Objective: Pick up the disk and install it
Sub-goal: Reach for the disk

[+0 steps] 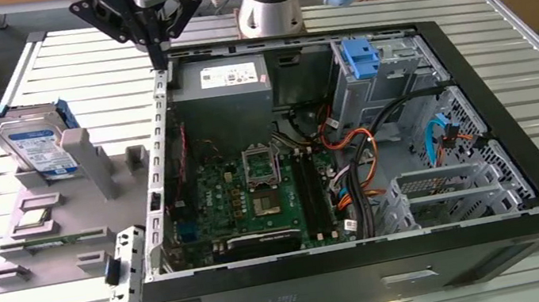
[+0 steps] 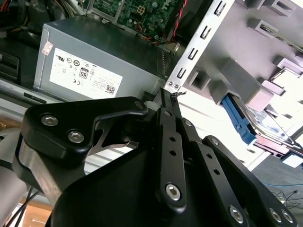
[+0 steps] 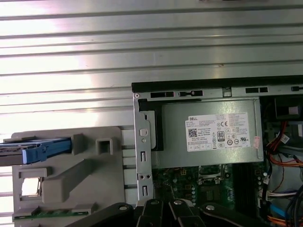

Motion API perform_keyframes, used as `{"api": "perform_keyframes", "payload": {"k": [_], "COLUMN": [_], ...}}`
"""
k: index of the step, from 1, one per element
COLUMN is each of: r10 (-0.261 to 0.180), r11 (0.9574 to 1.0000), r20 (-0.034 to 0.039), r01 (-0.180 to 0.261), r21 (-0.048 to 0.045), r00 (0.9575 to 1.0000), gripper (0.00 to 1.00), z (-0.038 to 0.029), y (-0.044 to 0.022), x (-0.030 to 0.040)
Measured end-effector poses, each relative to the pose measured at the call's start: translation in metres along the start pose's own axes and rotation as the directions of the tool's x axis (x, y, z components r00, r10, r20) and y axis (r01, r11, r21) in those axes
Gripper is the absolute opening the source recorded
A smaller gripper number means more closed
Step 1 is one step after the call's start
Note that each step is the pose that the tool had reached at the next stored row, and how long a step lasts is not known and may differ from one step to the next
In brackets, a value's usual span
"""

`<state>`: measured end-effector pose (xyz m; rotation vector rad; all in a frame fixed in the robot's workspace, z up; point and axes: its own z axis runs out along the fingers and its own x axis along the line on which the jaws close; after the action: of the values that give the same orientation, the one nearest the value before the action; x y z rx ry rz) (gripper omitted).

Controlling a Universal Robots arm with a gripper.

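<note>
Hovering over the computer case [image 1: 371, 260] corner, gripper [image 1: 160, 59] is staying clear of everything, clenched and empty; disk [image 1: 39, 145] is standing in grey holder [image 1: 67, 229], well apart.

disk [image 1: 38, 147]: flat rectangular silver drive, white-and-blue label on broad face, blue plastic carrier framing edges, handle at upper end. stands on edge, leaning slightly, in slot of grey fixture [image 1: 88, 226], at exterior view's left of open case [image 1: 373, 272], apart from it. not yet installed. in first wrist view disk [image 3: 38, 152] edge-on, blue end showing; in second wrist view disk [image 2: 236, 118] shows blue rail, silver body.
</note>
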<state>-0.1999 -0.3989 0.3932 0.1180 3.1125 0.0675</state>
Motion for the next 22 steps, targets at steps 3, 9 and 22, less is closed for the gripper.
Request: {"api": "perform_keyframes", "payload": {"k": [3, 9, 22], "r10": [0.0, 0.0, 0.0], "r11": [1.0, 1.0, 1.0], "r20": [0.0001, 0.0001, 0.0], "r01": [0.0, 0.0, 0.0], "r21": [-0.0001, -0.0001, -0.0001], "r00": [1.0, 1.0, 1.0], "gripper": [0.1, 0.1, 0.1], "z": [0.0, -0.0001, -0.0004], "y": [-0.0002, -0.0005, -0.0011], "x": [0.0024, 0.0065, 0.015]}}
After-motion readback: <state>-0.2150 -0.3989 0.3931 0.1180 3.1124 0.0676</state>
